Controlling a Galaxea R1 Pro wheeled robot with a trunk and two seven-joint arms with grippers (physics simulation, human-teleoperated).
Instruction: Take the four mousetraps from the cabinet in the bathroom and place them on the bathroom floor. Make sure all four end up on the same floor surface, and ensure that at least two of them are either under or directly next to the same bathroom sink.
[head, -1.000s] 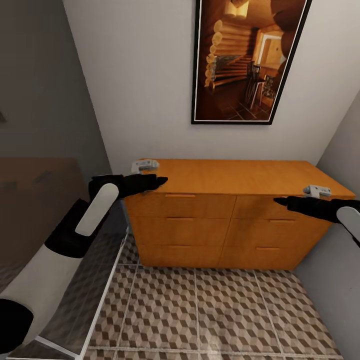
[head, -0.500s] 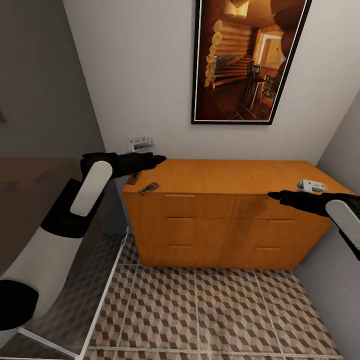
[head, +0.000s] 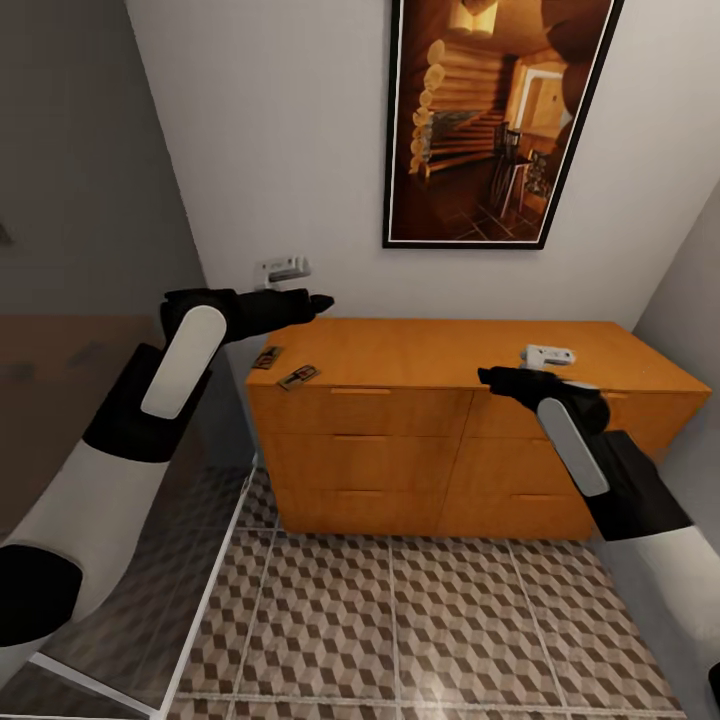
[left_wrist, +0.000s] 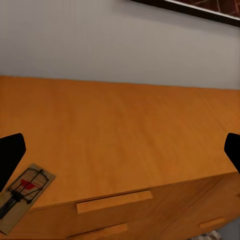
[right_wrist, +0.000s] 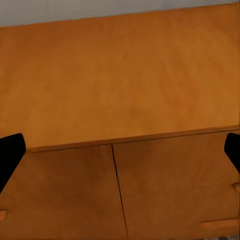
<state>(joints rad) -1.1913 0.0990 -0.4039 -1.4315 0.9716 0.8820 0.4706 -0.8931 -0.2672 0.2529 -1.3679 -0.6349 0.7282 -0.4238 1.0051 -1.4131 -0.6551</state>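
The cabinet (head: 440, 440) stands against the far wall, its drawers closed. Two mousetraps lie on its top at the left end, one at the corner (head: 266, 357) and one by the front edge (head: 298, 377). My left gripper (head: 322, 301) hovers open above and behind them, nothing between its fingers. In the left wrist view one mousetrap (left_wrist: 22, 195) lies near the cabinet's front edge beside a black fingertip (left_wrist: 10, 152). My right gripper (head: 487, 376) is open over the front edge of the cabinet top, right of centre. The right wrist view looks down on bare cabinet top (right_wrist: 120, 75) and drawer fronts.
The cube-patterned bathroom floor (head: 400, 620) spreads in front of the cabinet. A framed picture (head: 490, 120) hangs above it. A grey panel with a white lower edge (head: 200, 620) borders the left side, and a wall closes in on the right.
My left arm has lifted up and back off the cabinet's left end, uncovering two mousetraps. My right arm has swung left along the cabinet's front edge.
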